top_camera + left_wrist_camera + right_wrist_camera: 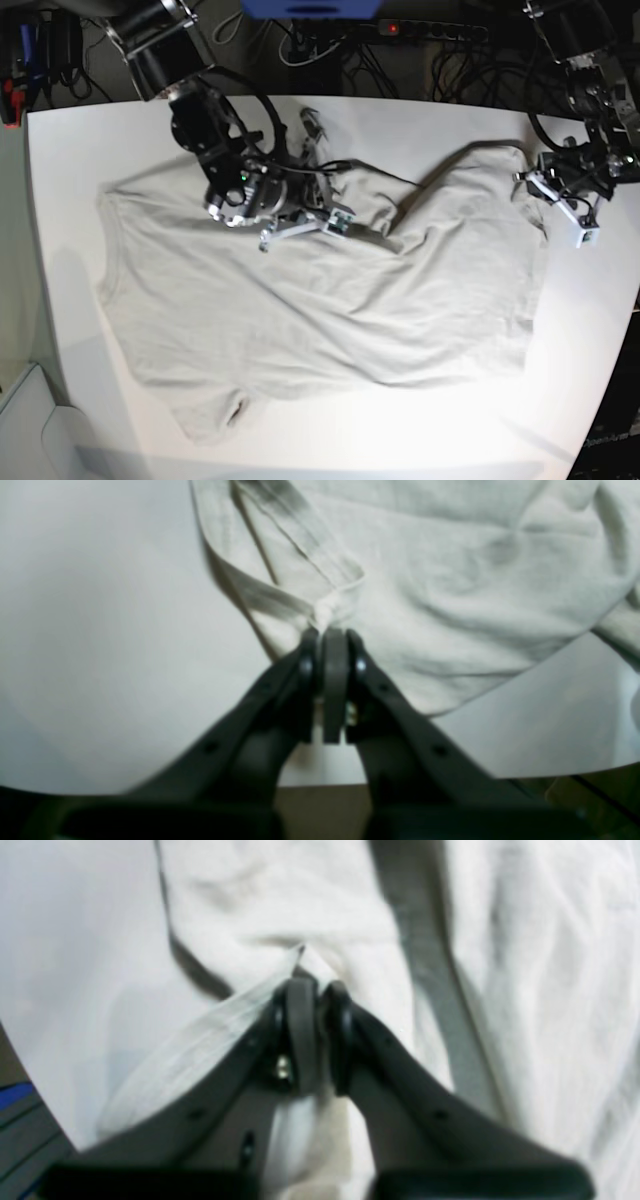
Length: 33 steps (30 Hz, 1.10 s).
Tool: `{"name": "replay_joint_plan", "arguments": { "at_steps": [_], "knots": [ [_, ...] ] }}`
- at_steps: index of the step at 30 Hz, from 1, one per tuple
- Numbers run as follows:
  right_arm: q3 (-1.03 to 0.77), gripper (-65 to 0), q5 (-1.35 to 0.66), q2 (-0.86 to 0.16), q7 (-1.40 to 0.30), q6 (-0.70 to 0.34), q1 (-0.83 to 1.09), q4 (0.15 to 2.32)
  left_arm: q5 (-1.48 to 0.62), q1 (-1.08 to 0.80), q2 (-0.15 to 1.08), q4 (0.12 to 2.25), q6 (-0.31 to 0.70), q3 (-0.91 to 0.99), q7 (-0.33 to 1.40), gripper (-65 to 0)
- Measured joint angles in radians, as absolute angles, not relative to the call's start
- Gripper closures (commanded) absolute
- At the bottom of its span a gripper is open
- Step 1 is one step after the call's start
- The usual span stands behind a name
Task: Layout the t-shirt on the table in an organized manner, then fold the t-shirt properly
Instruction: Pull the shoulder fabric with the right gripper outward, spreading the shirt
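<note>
The light grey-beige t-shirt [320,300] lies spread but wrinkled across the white table [100,130]. My left gripper [332,632] is shut on a pinched hem corner of the t-shirt [450,580]. In the base view this gripper [522,180] is at the shirt's far right edge. My right gripper [315,985] is closing on a raised fold of the t-shirt [525,940]. It shows in the base view [350,222] at the shirt's upper middle. A ridge of cloth runs between the two grips.
Cables and a power strip [400,30] lie behind the table's far edge. The table edge [550,772] runs close under my left gripper. A white box [25,420] sits off the table's front left corner.
</note>
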<state>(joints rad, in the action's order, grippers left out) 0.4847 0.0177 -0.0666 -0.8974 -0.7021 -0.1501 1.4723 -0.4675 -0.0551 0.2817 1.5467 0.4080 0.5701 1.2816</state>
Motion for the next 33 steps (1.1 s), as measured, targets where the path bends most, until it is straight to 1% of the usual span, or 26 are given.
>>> {"name": "replay_joint_plan", "arguments": {
  "at_steps": [6, 8, 12, 15, 18, 22, 24, 27, 30, 33],
  "knots": [
    [0.479, 0.0, 0.020, -0.101, -0.903, -0.702, -0.136, 1.651, -0.467, -0.055, 0.282, 1.547, 0.408, 0.570, 1.282, 0.0],
    [0.477, 0.0, 0.015, -0.105, -0.934, -0.702, -0.132, 1.691, -0.468, -0.055, 0.282, 1.547, 0.408, 0.570, 1.282, 0.0],
    [0.415, 0.0, 0.017, -0.119, -0.974, -0.702, -0.104, 1.797, -0.468, -0.055, 0.282, 1.547, 0.408, 0.570, 1.282, 0.0],
    [0.337, 0.0, 0.014, -0.125, -0.967, -0.702, -0.072, 1.891, -0.468, -0.055, 0.281, 1.549, 0.408, 0.571, 1.282, 0.0],
    [0.244, 0.0, 0.001, -0.170, -0.954, -0.702, -0.014, 1.957, -0.468, -0.055, 0.283, 1.551, 0.408, 0.572, 1.282, 0.0],
    [0.068, 0.0, 0.010, -0.204, -0.957, -0.702, 0.113, 1.958, -0.469, -0.054, 0.287, 1.551, 0.408, 0.633, 1.282, 0.0],
    [-0.033, 0.0, 0.017, -0.216, -0.910, -0.702, 0.162, 1.958, -0.467, -0.052, 0.289, 1.552, 0.408, 0.659, 1.283, 0.0],
    [-0.139, 0.0, 0.013, -0.233, -0.855, -0.702, 0.210, 1.960, -0.469, -0.030, 0.297, 1.552, 0.408, 0.675, 1.299, 0.0],
    [-0.223, 0.0, 0.012, -0.253, -0.853, -0.702, 0.236, 1.961, -0.469, -0.013, 0.322, 1.552, 0.408, 0.683, 1.289, 0.0],
    [-0.303, 0.0, 0.001, -0.258, -0.851, -0.702, 0.231, 1.962, -0.467, 0.010, 0.318, 1.552, 0.408, 0.684, 1.299, 0.0]
  ]
}}
